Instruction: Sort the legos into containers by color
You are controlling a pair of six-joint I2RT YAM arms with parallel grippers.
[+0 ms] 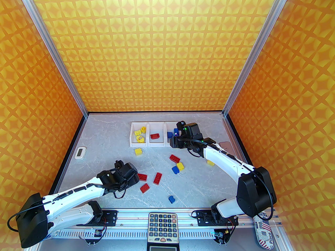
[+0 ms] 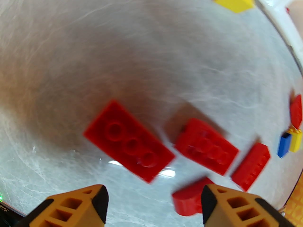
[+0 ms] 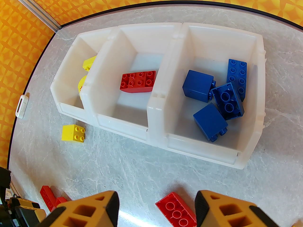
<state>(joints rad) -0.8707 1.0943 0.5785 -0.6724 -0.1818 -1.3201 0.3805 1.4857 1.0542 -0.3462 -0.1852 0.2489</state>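
On the desk (image 1: 104, 140), the containers (image 3: 156, 98) just beyond the right hand (image 3: 156, 204) hold 4 blue, 1 red and some yellow legos (image 3: 198, 85); roughly 9 lie loose. Both hands gape empty; red legos (image 2: 129, 141) sit just ahead of the left hand (image 2: 153, 197).

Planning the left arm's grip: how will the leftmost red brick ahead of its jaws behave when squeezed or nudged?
The red brick looks like rigid moulded plastic, so probably won't flex. Lying flat and low, it is unlikely to tip or roll. Glossy on the smooth table, it may slide if nudged.
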